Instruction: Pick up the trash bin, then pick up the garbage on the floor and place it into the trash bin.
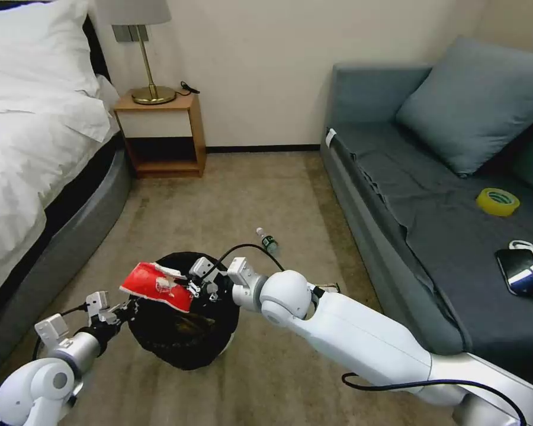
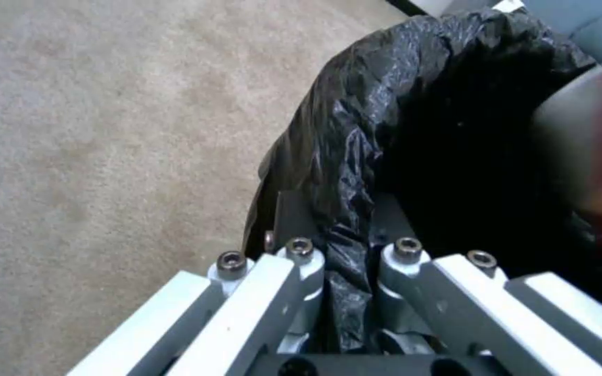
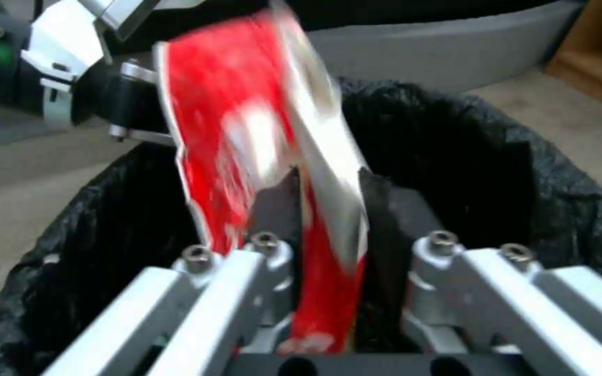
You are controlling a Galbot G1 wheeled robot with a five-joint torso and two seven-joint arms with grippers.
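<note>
Gripping the red snack packet (image 3: 245, 130), the right gripper (image 1: 196, 288) hangs over the trash bin (image 1: 183, 337).
The crumpled packet, red with white patches, sits above the black-bagged bin, whose left rim the left gripper (image 2: 346, 271) pinches.

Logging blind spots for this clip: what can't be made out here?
- Bin contents: head view, dark liner and red packet hide them.
- Bin base: left wrist view, liner covers it.
- Packet print: right wrist view, blurred.
- Bottle label: head view, too small.
- Left gripper grip on the rim: head view, too small; the left wrist view shows it.
</note>
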